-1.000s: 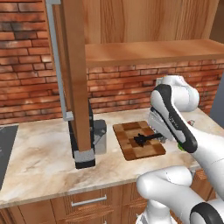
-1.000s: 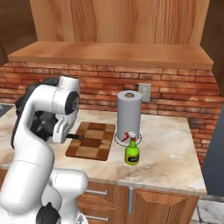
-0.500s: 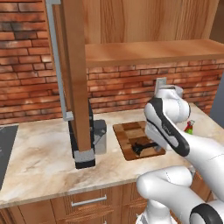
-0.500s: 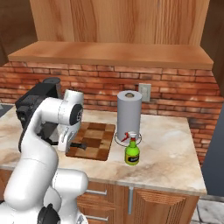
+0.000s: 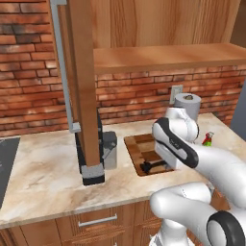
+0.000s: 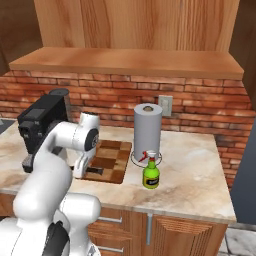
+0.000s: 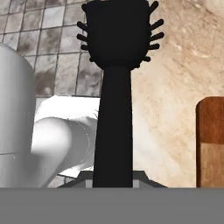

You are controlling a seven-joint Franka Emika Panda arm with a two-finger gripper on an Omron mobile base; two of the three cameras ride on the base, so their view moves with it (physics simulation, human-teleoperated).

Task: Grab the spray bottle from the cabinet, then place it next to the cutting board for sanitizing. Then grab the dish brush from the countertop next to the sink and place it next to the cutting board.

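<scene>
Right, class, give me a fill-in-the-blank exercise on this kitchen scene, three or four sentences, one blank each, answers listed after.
1. The gripper is shut on the handle of the black ____.
2. The spray bottle stands on the countertop just in front of the ____ roll.
3. The cutting board is made of checkered ____ blocks.
4. The wall behind the countertop is made of red ____.

Missing words: dish brush; paper towel; wooden; brick

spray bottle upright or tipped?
Upright: the spray bottle stands on the countertop, trigger head on top, beside the paper towel roll.
</scene>
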